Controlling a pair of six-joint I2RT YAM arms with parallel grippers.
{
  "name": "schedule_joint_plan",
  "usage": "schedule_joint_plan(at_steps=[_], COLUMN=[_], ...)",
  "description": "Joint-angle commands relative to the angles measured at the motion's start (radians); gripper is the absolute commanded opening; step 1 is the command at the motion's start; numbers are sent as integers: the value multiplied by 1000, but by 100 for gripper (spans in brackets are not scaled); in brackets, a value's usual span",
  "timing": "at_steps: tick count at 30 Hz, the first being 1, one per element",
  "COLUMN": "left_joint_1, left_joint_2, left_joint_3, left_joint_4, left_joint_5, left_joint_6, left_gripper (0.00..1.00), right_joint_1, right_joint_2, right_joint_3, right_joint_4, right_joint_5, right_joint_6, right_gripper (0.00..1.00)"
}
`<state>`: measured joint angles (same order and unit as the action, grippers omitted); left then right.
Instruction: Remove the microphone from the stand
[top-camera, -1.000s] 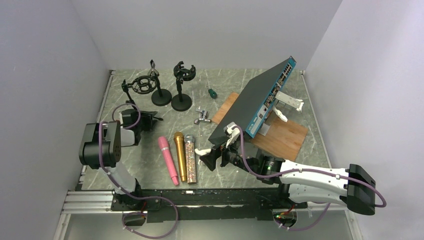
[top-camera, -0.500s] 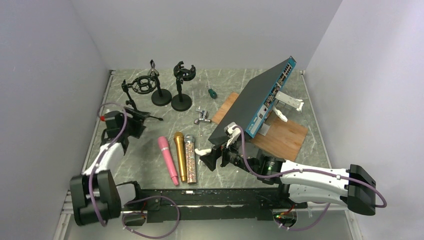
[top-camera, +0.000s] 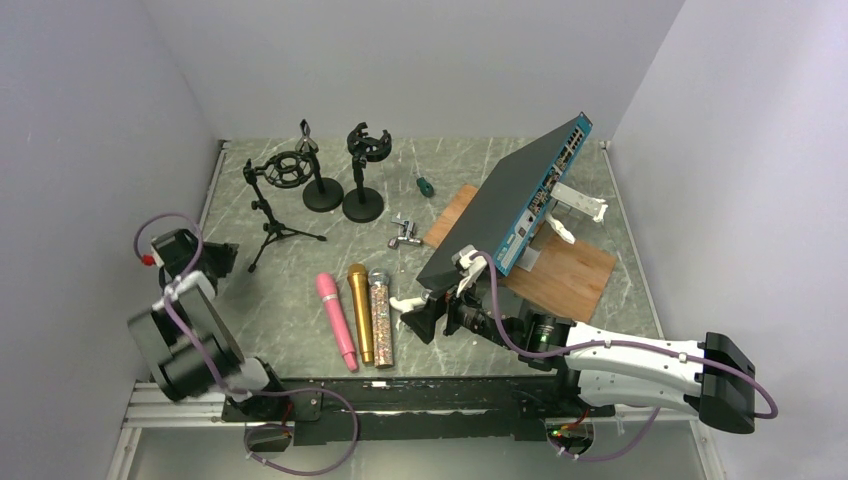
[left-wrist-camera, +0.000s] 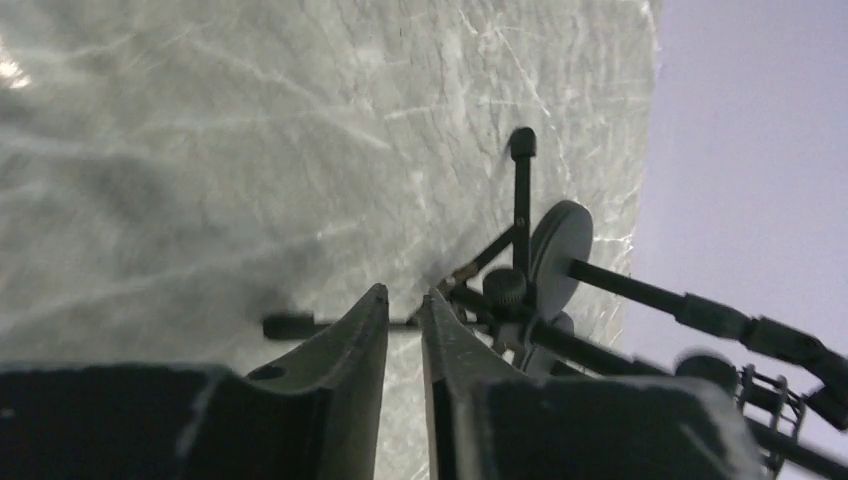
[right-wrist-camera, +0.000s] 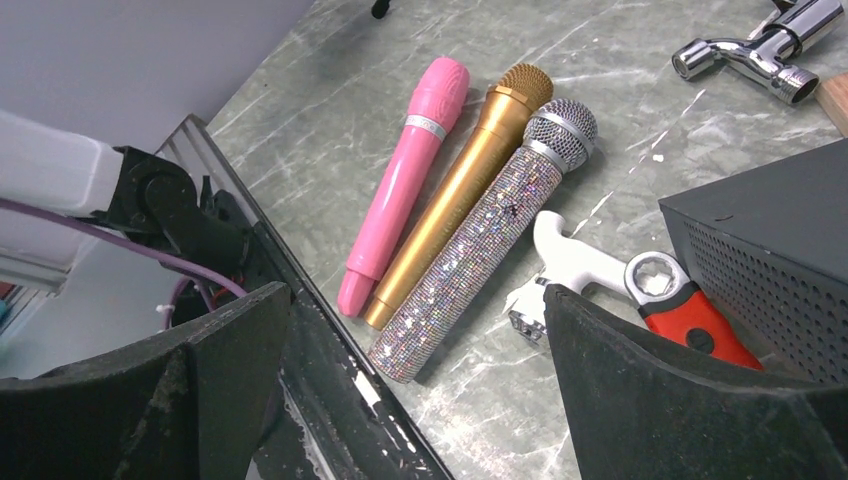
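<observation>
My left claw (left-wrist-camera: 405, 296) sits low at the left edge of the grey marbled tabletop (top-camera: 290, 275), close to the side wall. Its fingers are almost pressed together around nothing, and they point at the feet of the black tripod stand with a ring mount (top-camera: 273, 196) just ahead. Open marble lies to its right. There the pink plastic microphone (right-wrist-camera: 405, 180), the gold metal microphone (right-wrist-camera: 465, 190) and the silver glitter microphone (right-wrist-camera: 480, 250) lie flat, close together, well apart from the tripod. My right claw (top-camera: 415, 315) hovers well above the table beside them, spread wide and empty, with the forearm reaching leftward from its base. A white-and-red hand tool (right-wrist-camera: 580, 265) lies just beside the glitter microphone. The tilted dark grey network switch (top-camera: 505, 205) crowds the right.
</observation>
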<state>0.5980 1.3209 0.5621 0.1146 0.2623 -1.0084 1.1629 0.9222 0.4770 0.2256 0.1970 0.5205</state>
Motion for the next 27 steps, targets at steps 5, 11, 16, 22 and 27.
schedule_joint_plan(at_steps=[5,11,16,22,27], left_joint_1=[-1,-60,-78,-126,-189], left_joint_2=[364,428,301,146,117], left_joint_3=[166,160,34,-43,-131], left_joint_4=[159,68,-9,-13,76], left_joint_5=[187,225,147,124,175], left_joint_6=[13,-23,-117,-112,-140], left_gripper=[19,17,0,0,0], right_joint_1=[-15,-15,-16,-16,-16], right_joint_2=[4,10,-48,-118,-136], right_joint_3=[5,9,-2,-31,-37], right_joint_4=[-6,0,-18,-31,-47], right_joint_5=[74,58,56,64,77], right_joint_6=[32,45,69,75,78], right_gripper=[100,99,99,99,100])
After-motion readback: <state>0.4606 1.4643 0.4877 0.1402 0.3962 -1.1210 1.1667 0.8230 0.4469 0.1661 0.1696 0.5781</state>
